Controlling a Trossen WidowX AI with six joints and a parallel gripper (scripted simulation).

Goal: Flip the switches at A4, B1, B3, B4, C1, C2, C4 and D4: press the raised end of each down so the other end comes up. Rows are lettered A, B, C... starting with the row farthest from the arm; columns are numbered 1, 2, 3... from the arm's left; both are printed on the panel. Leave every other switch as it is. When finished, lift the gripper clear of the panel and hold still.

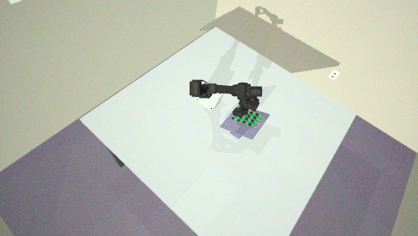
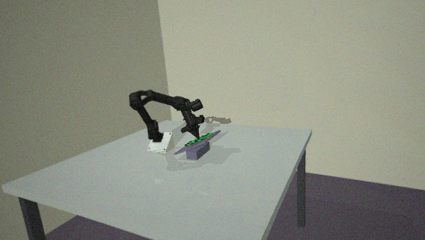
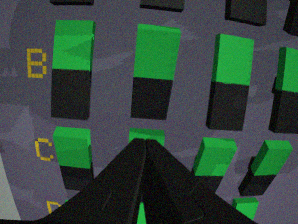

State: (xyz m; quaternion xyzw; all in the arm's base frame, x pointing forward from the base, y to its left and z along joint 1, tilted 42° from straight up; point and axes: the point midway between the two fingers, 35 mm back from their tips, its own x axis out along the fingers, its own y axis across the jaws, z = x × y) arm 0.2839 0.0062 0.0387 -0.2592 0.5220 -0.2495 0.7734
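Note:
The purple switch panel [image 1: 230, 127] [image 2: 181, 150] [image 3: 113, 106] lies tilted on the table, with green and black rocker switches in a lettered grid. My gripper [image 1: 241, 111] [image 2: 196, 135] [image 3: 143, 148] is shut and empty, and its tip points down onto switch C2 [image 3: 150, 135] and hides most of it. In the wrist view, row B shows B1 [image 3: 72, 70], B2 [image 3: 156, 71], B3 [image 3: 230, 82] and B4 [image 3: 286, 88] with the green half on the far side. C1 [image 3: 73, 153], C3 [image 3: 214, 160] and C4 [image 3: 268, 161] flank the fingers. Row D is mostly hidden behind the gripper.
The arm's white base plate [image 1: 209, 101] [image 2: 159, 145] sits just left of the panel. The panel rests on a dark block [image 2: 197, 151] on a pale table [image 1: 186, 168] [image 2: 212, 182]. A wall socket [image 1: 334, 75] is on the far wall.

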